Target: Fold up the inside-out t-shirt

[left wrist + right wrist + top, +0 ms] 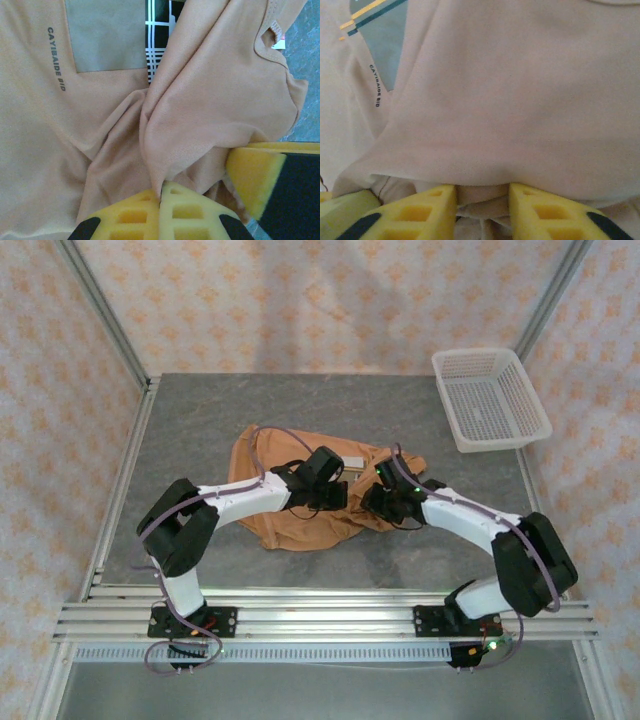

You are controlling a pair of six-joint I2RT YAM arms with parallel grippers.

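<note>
One grip only: left pincer (161, 194) clenched on a fold of the caramel soft-fabric t-shirt (300, 525), right pincer (482, 195) parted, so pulling could've bunched it worse.

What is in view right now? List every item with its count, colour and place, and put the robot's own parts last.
t-shirt: one, orange-tan, crumpled at the middle of the table under both arms' wrists
neck label: one, white with red, at the t-shirt's collar
basket: one, white plastic mesh, far right corner of the table
table: one, grey mottled top
rails: a set of silver aluminium bars along the near edge, carrying the arm bases
walls: pale with an orange pattern, around the table
left arm: one, white and black, reaching onto the t-shirt, yellow jaws shut on a fold of it
right arm: one, white and black, at the t-shirt's right side, yellow jaws apart with fabric in the gap
</note>
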